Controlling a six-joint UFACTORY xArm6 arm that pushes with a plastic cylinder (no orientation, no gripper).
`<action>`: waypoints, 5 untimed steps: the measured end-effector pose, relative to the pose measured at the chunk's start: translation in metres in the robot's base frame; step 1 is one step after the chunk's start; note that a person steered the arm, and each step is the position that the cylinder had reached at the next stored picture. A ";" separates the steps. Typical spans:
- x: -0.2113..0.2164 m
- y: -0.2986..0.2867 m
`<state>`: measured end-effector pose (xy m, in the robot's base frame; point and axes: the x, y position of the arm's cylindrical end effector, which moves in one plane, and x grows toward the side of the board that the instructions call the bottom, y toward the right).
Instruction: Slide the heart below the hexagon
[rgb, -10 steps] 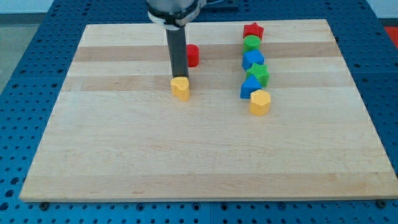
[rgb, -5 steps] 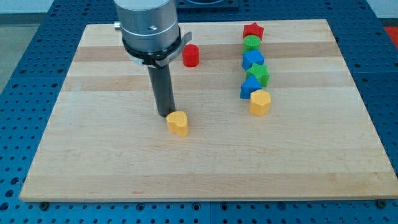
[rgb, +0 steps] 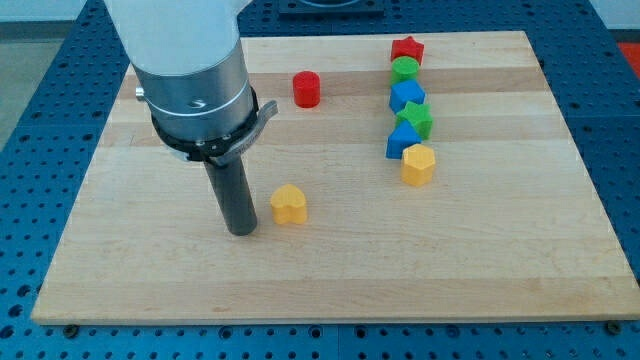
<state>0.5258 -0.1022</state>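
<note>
A yellow heart block lies near the middle of the wooden board. A yellow hexagon block sits to its right, at the bottom end of a column of blocks. My tip rests on the board just left of the heart and slightly below it, with a small gap between them. The arm's grey body hides the board's upper left part.
Above the hexagon, going up the view, stand a blue triangle-like block, a green star, a blue block, a green cylinder and a red star. A red cylinder stands alone at the top middle.
The heart moved down the view from beside the red cylinder's row to mid-board. My tip followed it down, then went round to the heart's left side.
</note>
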 end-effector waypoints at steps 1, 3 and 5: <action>-0.005 0.012; -0.011 0.091; -0.016 0.072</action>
<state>0.5098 -0.0303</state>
